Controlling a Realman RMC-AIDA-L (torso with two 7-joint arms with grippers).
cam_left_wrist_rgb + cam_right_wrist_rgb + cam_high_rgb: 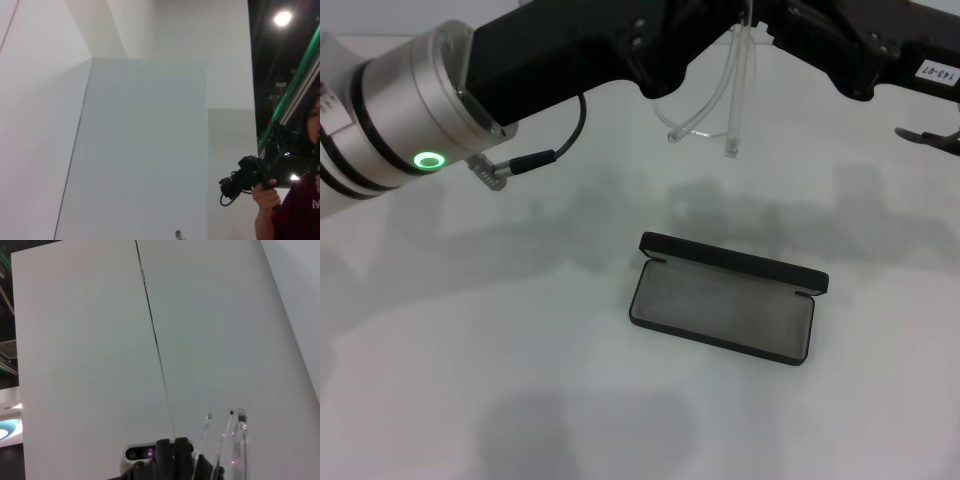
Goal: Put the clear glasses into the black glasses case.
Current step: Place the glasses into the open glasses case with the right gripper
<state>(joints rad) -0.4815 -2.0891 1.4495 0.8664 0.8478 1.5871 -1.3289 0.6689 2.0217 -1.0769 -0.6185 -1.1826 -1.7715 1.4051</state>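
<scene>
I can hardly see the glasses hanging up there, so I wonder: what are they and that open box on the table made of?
The clear glasses look like transparent plastic: the table shows through their thin, glossy arms. The black glasses case seems hard-shelled with a matte black outside, since it shows no glare; its grey lining looks soft, perhaps felt. What the shell itself is made of cannot be told.

At the bottom of the frame the clear glasses (235, 442) stand with thin temple arms pointing up beside a dark gripper part (172, 460), before pale wall panels (90, 350) split by a thin dark seam.
</scene>
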